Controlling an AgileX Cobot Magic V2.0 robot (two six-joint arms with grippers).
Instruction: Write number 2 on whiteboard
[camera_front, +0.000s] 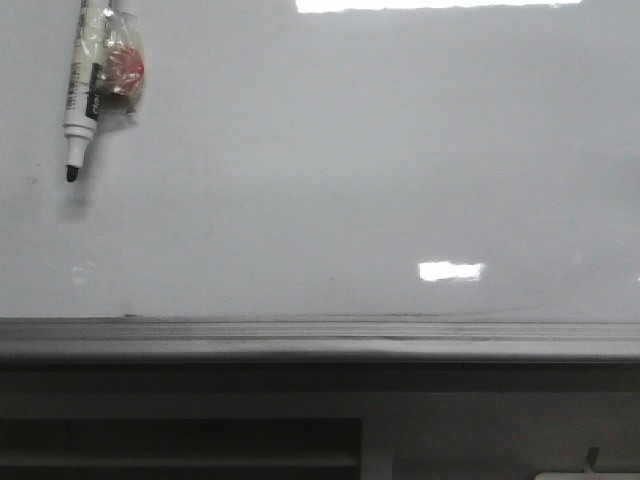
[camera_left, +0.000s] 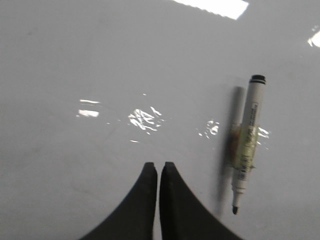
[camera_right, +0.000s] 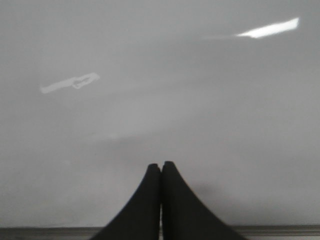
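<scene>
The whiteboard (camera_front: 330, 160) is seen unmarked, with a marker (camera_front: 83, 85) lying at its ten o'clock corner. Both the left end effector (camera_left: 158, 168) and right end effector (camera_right: 161, 167) are pressed together, nothing held.

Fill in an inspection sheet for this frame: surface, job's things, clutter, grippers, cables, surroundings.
Surface: whiteboard, glossy, with bright light reflections; no writing seen.
Job's things: marker pen lies uncapped on the board in the front view's upper left, black tip bare; number 2 not yet drawn.
Clutter: small clear wrap with something red taped to the marker's barrel.
Grippers: left gripper shut and empty, near the marker but apart from it; right gripper shut and empty over bare board.
Cables: nothing seen.
Surroundings: grey ledge along the board's near edge, darker panels below it.
</scene>
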